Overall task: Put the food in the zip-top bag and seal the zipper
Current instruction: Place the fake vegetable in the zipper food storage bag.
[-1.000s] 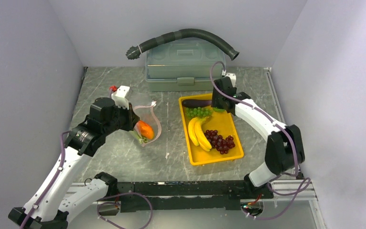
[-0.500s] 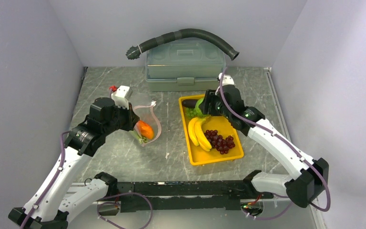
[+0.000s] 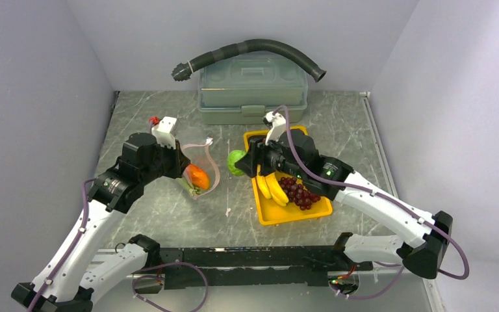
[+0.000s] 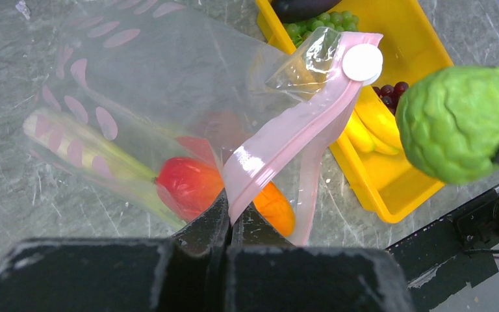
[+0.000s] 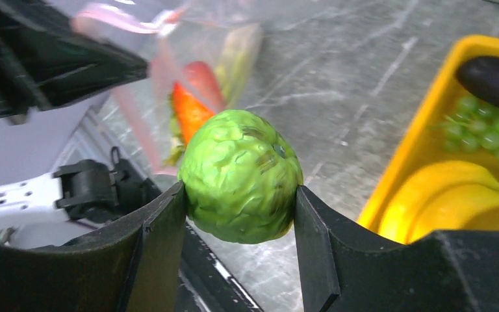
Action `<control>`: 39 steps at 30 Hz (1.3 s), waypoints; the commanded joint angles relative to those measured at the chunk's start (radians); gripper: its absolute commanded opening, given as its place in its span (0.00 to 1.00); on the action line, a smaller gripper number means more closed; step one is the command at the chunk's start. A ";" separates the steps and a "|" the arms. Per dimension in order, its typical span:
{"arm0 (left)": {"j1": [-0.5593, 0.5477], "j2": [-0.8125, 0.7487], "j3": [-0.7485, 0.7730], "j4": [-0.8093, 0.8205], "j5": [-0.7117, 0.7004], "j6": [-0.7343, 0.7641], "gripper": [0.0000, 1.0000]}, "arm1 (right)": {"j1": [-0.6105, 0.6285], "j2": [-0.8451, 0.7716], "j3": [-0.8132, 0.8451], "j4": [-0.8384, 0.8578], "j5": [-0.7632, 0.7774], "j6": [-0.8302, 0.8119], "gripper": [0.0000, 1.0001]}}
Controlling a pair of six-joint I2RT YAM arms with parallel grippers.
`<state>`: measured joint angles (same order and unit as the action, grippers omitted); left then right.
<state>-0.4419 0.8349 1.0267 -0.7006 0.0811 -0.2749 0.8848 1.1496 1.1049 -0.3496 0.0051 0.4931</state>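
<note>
My left gripper (image 4: 229, 218) is shut on the pink zipper strip (image 4: 279, 153) of the clear zip-top bag (image 3: 198, 170), holding its mouth up. The bag (image 4: 136, 84) holds a white-green leek (image 4: 78, 146), a red piece (image 4: 188, 185) and an orange piece (image 4: 274, 209). My right gripper (image 5: 240, 195) is shut on a green cabbage-like ball (image 5: 240, 175) and holds it in the air between tray and bag; the ball also shows in the top view (image 3: 236, 161). Bananas (image 3: 269, 183), dark grapes (image 3: 302, 192), green grapes (image 5: 494, 130) and an eggplant (image 5: 497, 78) lie in the yellow tray (image 3: 295, 214).
A grey-green lidded box (image 3: 252, 88) stands at the back with a black corrugated hose (image 3: 253, 49) arching over it. A small white and red bit (image 3: 162, 122) is part of the left arm. Walls close in left, right and back.
My right gripper has lifted the green ball from the tray's far end and carried it left and toward me, past the tray's left rim. The left gripper and bag have not moved.
</note>
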 commanded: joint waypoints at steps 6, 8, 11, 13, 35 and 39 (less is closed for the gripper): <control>0.005 -0.016 0.009 0.029 0.004 0.003 0.00 | 0.148 0.116 0.155 0.110 -0.024 -0.021 0.00; 0.005 -0.015 0.009 0.029 0.008 0.003 0.00 | 0.165 0.150 0.181 0.110 -0.025 -0.029 0.00; 0.006 -0.013 0.009 0.030 0.017 0.003 0.00 | 0.184 0.195 0.214 0.106 -0.015 -0.033 0.00; 0.005 -0.013 0.014 0.025 0.016 0.005 0.00 | 0.190 0.222 0.232 0.110 -0.015 -0.034 0.00; 0.005 0.034 0.231 -0.254 0.119 -0.103 0.00 | 0.205 0.467 0.393 0.046 0.297 0.054 0.01; 0.005 0.047 0.295 -0.319 0.147 -0.111 0.00 | 0.218 0.488 0.431 0.026 0.310 0.066 0.08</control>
<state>-0.4397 0.8833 1.2343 -0.9680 0.1623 -0.3603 1.0904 1.6180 1.4647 -0.3077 0.2340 0.5301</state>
